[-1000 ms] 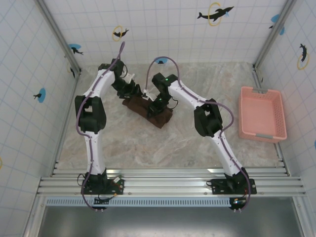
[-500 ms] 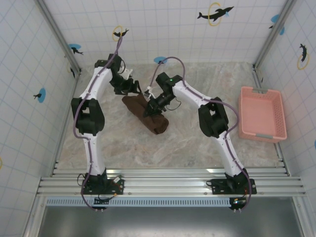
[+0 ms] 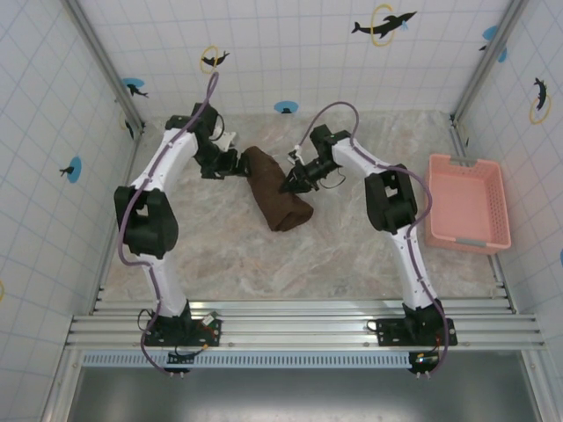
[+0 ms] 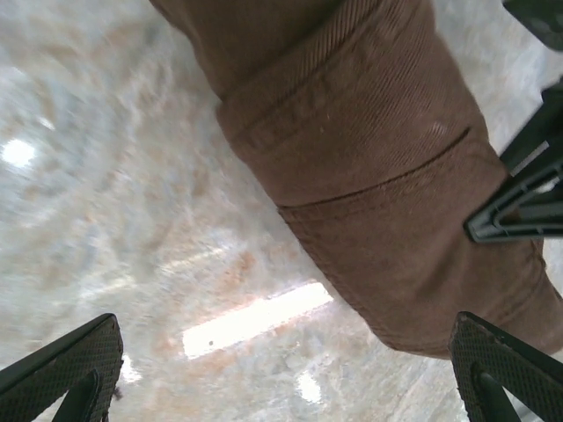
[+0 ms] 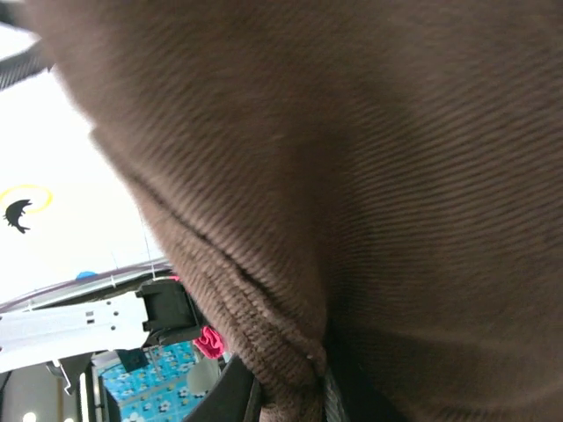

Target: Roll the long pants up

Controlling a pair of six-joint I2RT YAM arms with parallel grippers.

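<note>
top view: dark brown cloth long pants (image 3: 277, 192), bunched into a thick roll, lying slantwise on the marbled stone-look surface (image 3: 220, 255). left gripper (image 3: 237, 163) just beside the roll's far left end; right gripper (image 3: 289, 182) against its right side. pink plastic slatted basket (image 3: 466, 204) well apart at the right edge.

left wrist view: left gripper spread wide, holding nothing, black textured fingertips (image 4: 70, 365) over bare surface; long pants with a stitched pocket seam just ahead.

right wrist view: ribbed brown cloth pressed close to the lens; cannot tell whether the right gripper is spread or clamped.
</note>
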